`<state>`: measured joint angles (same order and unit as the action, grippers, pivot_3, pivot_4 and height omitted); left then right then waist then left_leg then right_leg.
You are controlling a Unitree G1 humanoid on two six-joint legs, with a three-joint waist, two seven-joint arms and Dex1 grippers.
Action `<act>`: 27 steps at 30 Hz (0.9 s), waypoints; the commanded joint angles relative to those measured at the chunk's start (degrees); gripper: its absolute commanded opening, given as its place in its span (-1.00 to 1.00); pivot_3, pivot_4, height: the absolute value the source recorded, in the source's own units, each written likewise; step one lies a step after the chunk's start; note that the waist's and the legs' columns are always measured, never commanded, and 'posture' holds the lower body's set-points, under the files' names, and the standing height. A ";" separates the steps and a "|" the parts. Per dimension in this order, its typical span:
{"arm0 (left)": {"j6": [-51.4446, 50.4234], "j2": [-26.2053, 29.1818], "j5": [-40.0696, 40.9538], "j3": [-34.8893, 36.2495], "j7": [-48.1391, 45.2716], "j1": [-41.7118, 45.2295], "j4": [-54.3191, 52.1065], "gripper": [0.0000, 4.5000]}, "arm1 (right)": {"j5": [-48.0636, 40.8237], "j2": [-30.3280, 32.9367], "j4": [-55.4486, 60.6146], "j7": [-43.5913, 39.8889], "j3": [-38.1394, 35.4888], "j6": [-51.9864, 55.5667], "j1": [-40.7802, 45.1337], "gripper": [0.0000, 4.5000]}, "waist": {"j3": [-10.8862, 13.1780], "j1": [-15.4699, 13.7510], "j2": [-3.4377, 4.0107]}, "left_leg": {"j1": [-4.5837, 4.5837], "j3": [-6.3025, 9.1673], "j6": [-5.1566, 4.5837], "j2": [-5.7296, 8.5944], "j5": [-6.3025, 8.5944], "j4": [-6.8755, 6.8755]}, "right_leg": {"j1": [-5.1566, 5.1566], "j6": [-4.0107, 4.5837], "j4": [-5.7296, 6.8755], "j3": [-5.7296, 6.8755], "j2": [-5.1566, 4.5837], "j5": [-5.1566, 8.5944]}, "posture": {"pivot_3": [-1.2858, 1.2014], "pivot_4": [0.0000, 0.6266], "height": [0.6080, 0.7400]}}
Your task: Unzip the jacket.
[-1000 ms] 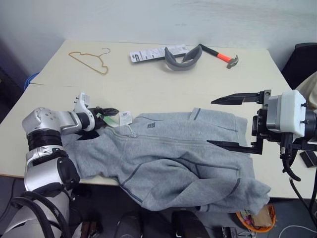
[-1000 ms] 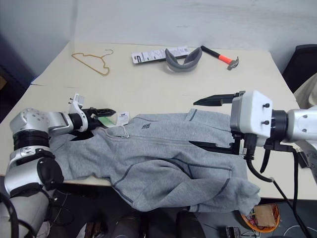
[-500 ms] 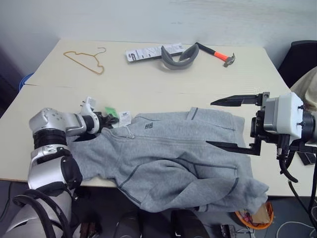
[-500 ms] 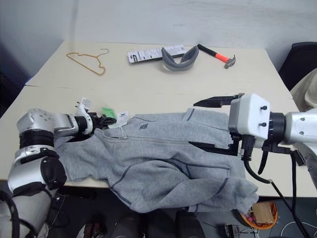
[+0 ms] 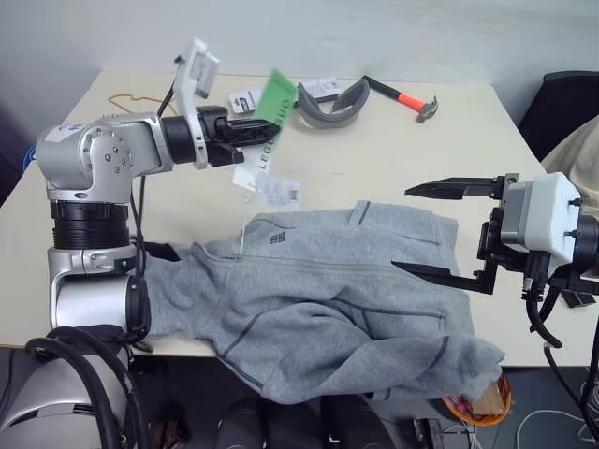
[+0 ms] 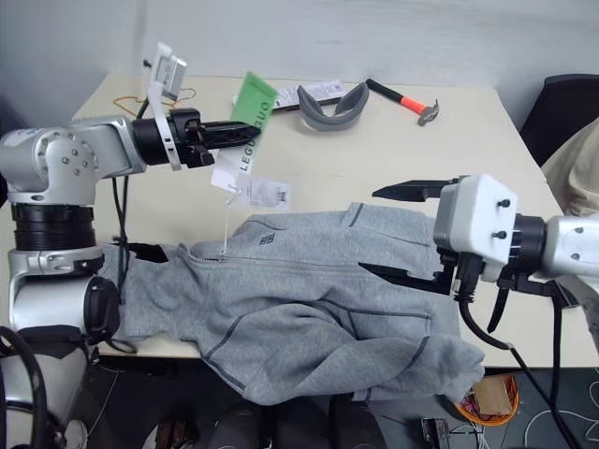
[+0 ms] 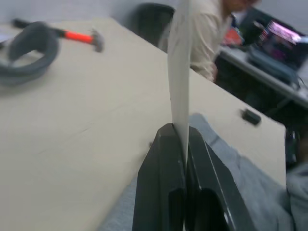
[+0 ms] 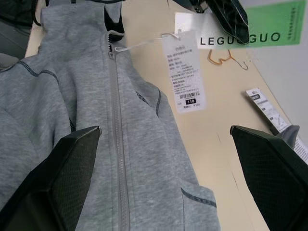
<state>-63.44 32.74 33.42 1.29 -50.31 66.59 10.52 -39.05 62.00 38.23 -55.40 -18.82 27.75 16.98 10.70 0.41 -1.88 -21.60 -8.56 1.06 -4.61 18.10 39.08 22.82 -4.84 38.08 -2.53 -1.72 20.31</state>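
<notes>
The light grey jacket (image 5: pixel 318 299) lies across the table's front edge, zip (image 8: pixel 118 144) closed, one part hanging over the edge. My left gripper (image 5: pixel 267 131) is raised above the table and shut on the jacket's hang tags. The green tag (image 5: pixel 274 94) sticks up from its fingers and a white tag (image 5: pixel 279 192) dangles below. A thin string runs from the tags down to the zip pull (image 8: pixel 111 37) at the collar. In the left wrist view a tag's edge (image 7: pixel 179 96) stands pinched between the fingers. My right gripper (image 5: pixel 401 230) hovers open over the jacket's right side, holding nothing.
At the back of the table lie an orange-handled hammer (image 5: pixel 402 95), a grey curved band (image 5: pixel 332 101), a printed package (image 5: pixel 245 98) and a wire hanger (image 5: pixel 126 98). A person in a cream garment (image 5: pixel 576 154) and a black chair (image 5: pixel 552 103) are to the right.
My left gripper closed on the hang tags and rose up and to the right, lifting them off the table and drawing the string tight. The right gripper stayed where it was.
</notes>
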 commanded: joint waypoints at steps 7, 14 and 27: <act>15.51 -2.65 -8.53 -24.14 -15.40 0.30 -10.73 -0.98 | -1.02 0.82 5.26 -1.22 -12.36 3.81 -10.64 1.00 | 0.00 -0.28 0.00 | 0.04 -0.01 0.00 0.01 0.00 -0.08 | -0.05 0.00 -0.12 -0.60 0.20 0.00 | 0.03 -0.52 1.00; 32.00 -10.67 -22.82 -34.21 -12.80 -0.67 -1.62 -0.98 | -1.20 -0.60 9.76 0.89 -17.82 6.39 -17.13 1.00 | 0.00 0.18 0.00 | 0.09 -0.04 -0.07 0.07 0.03 0.00 | -0.11 -0.04 -0.13 -0.83 0.20 -0.03 | 0.03 -0.52 1.00; 28.71 -10.74 -16.62 -23.89 -21.92 0.57 -1.38 0.24 | -1.07 0.43 10.77 4.65 -14.78 7.23 -16.37 1.00 | 0.01 1.19 0.01 | 0.07 0.03 -0.07 -0.08 0.03 -0.07 | -0.09 -0.02 -0.12 -0.85 0.20 -0.02 | 0.03 -0.52 1.00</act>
<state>-33.57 21.89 14.29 -25.57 -70.96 65.07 11.65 -40.46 61.92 48.41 -51.33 -33.62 35.46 -0.19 10.71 1.60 -1.88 -21.53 -8.53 0.99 -4.70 18.13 39.01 22.73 -4.86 37.96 -3.37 -1.53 20.29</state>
